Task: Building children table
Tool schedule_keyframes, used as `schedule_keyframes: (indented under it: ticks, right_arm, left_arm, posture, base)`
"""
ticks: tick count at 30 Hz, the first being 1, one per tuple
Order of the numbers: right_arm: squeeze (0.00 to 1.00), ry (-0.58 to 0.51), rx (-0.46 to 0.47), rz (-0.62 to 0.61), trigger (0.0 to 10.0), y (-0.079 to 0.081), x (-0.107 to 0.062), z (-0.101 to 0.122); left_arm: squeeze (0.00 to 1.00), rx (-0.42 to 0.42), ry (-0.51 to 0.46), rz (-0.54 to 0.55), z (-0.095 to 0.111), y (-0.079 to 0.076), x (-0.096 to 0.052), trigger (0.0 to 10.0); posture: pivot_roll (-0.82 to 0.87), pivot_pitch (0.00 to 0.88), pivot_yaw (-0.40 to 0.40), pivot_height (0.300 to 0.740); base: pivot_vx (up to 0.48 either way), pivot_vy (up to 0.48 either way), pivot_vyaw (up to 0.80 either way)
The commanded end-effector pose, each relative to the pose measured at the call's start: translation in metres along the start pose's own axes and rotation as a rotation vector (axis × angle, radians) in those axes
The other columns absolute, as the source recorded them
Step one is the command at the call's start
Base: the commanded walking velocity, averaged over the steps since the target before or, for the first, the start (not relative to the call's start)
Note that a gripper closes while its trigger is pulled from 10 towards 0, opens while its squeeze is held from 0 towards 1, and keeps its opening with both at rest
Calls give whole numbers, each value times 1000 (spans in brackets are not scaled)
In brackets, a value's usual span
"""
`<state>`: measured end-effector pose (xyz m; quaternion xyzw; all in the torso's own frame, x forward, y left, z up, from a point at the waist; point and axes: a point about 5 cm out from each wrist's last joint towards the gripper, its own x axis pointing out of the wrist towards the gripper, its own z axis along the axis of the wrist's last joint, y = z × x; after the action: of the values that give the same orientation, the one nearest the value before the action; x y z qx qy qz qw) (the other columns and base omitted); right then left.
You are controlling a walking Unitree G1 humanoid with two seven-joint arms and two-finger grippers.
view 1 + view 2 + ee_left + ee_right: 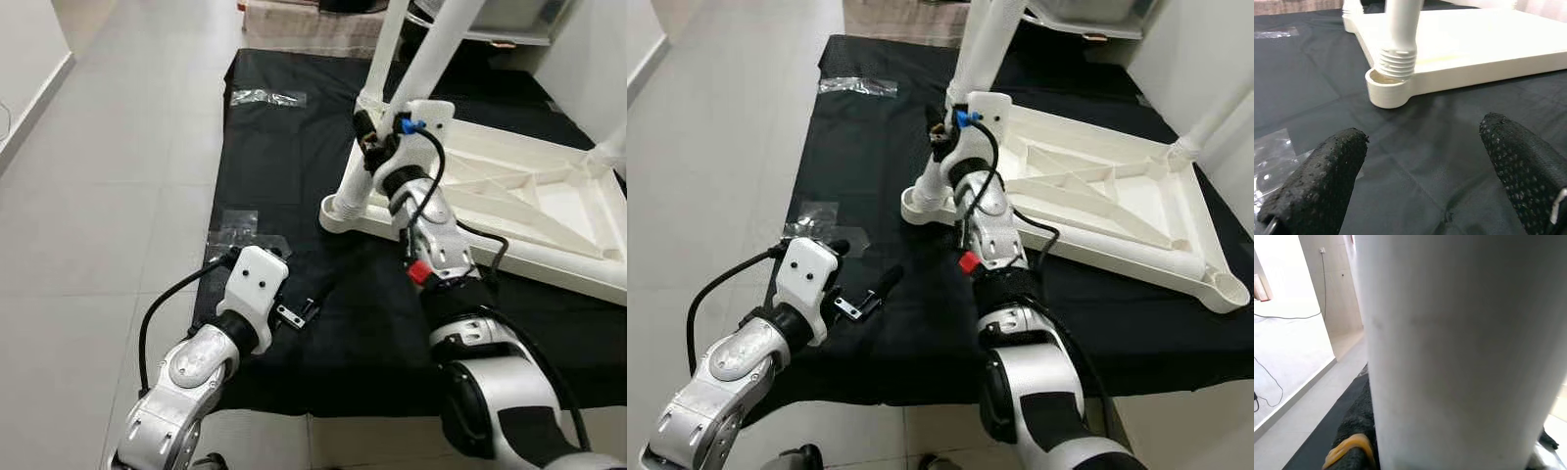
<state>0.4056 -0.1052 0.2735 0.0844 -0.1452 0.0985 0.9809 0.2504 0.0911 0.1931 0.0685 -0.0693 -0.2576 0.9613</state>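
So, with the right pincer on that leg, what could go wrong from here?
1. The leg leans in its corner socket, threads exposed. Turning it like this might cross-thread it.
2. The right pincer holds low on the leg, so the long upper part could swing and slip free.
3. The left pincer hangs open above the black cloth, not bracing the upturned tabletop, which may slide.

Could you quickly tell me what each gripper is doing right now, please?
Left gripper: open, holding nothing, above the black cloth.
Right gripper: closed on the white table leg.
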Motion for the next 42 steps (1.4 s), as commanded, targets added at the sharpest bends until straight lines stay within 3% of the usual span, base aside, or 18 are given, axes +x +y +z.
schedule_keyframes:
  ticks: [1,10,15,16,19,29,33,34,37,42]
  right_arm:
    - [0,176,46,-70,0,-9,-9,-38]
    - [0,176,37,-76,0,-7,1,-23]
    - [0,126,125,3,0,4,1,-14]
    - [0,76,114,40,0,10,3,-4]
    - [0,61,91,51,0,14,4,1]
    - [0,73,80,78,0,19,1,0]
    - [0,34,119,105,0,23,2,12]
    - [0,-5,121,117,0,26,5,24]
    - [0,-80,68,137,0,31,8,44]
    - [0,-89,14,149,0,32,5,43]
  left_arm:
    - [0,-1,22,-11,-7,-2,-2,10000]
    - [0,-9,24,-15,-8,-5,-4,10000]
    - [0,-13,29,-13,-10,-5,-4,10000]
    - [0,-11,30,-15,-11,-5,-4,10000]
    - [0,-9,31,-17,-11,-4,-4,10000]
    - [0,-9,29,-17,-11,-5,-3,10000]
    - [0,-2,34,-18,-12,-5,-4,10000]
    - [0,-2,35,-17,-12,-5,-4,10000]
    - [0,-3,33,-15,-12,-4,-4,10000]
    - [0,-5,32,-13,-12,-4,-3,10000]
  posture:
    - [89,259,-111,740]
    - [86,259,-118,740]
    - [84,260,-116,740]
    - [83,262,-115,740]
    - [81,259,-115,740]
    - [82,257,-117,740]
    - [85,258,-116,740]
    - [83,257,-118,740]
    - [82,253,-119,740]
    - [78,251,-119,740]
  base:
    - [0,0,0]
    - [0,0,0]
    - [0,0,0]
    - [0,0,0]
    - [0,0,0]
    - [0,0,0]
    - [0,0,0]
    - [0,0,0]
    - [0,0,0]
    - [0,0,0]
